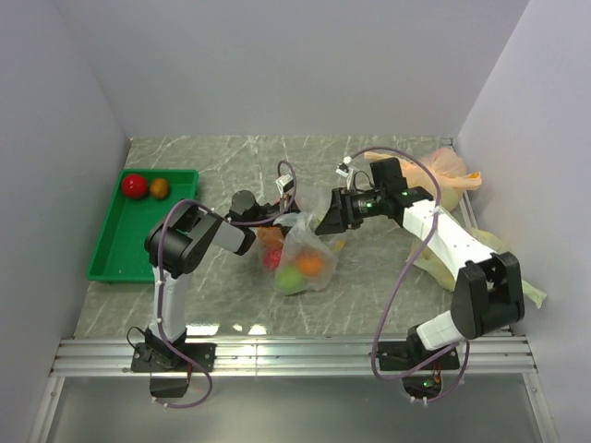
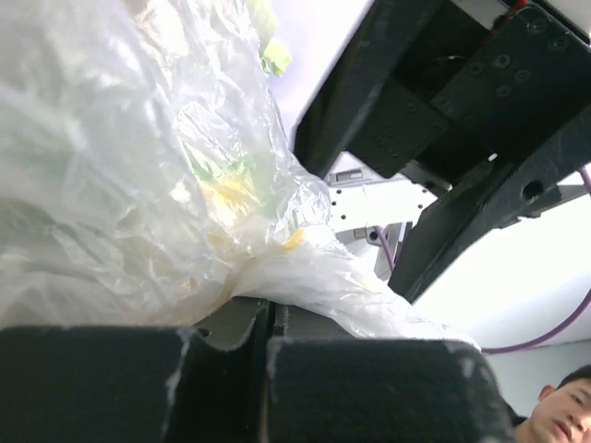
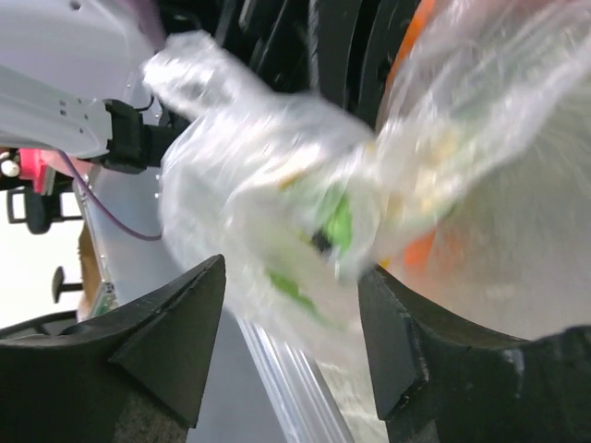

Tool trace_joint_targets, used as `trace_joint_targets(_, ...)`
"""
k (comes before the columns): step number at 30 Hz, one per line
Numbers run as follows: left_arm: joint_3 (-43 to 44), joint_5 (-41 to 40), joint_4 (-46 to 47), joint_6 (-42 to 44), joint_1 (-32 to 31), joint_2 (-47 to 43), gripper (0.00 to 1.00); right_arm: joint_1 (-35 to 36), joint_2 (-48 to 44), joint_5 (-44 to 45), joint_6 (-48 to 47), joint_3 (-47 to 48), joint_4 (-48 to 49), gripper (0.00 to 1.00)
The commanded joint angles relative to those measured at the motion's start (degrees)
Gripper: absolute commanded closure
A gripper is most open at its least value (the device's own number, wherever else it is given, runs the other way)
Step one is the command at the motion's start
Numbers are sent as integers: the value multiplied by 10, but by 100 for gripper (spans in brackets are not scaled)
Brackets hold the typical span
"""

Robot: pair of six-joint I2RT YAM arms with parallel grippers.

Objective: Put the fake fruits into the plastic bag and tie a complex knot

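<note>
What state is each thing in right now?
plastic bag: holds fruits, top bunched
left gripper: shut on the bag's top
right gripper: open, plastic between its fingers
green tray: holds a red fruit and an orange fruit
orange-tinted bag: lying crumpled

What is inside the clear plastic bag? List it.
Inside the plastic bag, a red ball, an orange ball and a light green ball show. Crinkled plastic may hide others.

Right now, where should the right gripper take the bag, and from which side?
The bunched loop at the bag's top, from the right, opposite the left gripper's pinch. It is gathered narrow enough for the open right gripper; below, fruits bulge it.
</note>
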Motion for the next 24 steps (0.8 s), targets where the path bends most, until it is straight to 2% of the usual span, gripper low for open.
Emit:
trace_joint_targets(1, 1, -20, 197, 6, 1, -12, 97, -18, -37, -12, -50, 13, -65, 35)
trace_joint_targets(3, 2, -22, 195, 6, 1, -15, 97, -23, -34, -23, -71, 11, -77, 40)
trace_joint_targets(6, 5, -23, 199, -1, -1, -15, 100, -27, -36, -29, -63, -5, -68, 53)
trace_joint_targets(7, 7, -22, 200, -4, -1, -14, 100, -31, -37, -28, -58, -7, -57, 56)
trace_joint_targets(10, 10, -24, 202, -5, -3, -16, 100, -38, -51, -11, -27, -22, -9, 76)
trace_joint_targets(12, 9, -24, 211, -11, -4, -14, 100, -40, -62, 3, -5, -36, 25, 79)
trace_joint_targets(20, 15, -26, 229, -27, -12, -15, 100, -41, -34, -17, -4, -57, 77, 74)
trace_joint_targets(24, 12, -26, 234, -27, -14, -16, 100, -40, -28, -27, 8, -57, 100, 67)
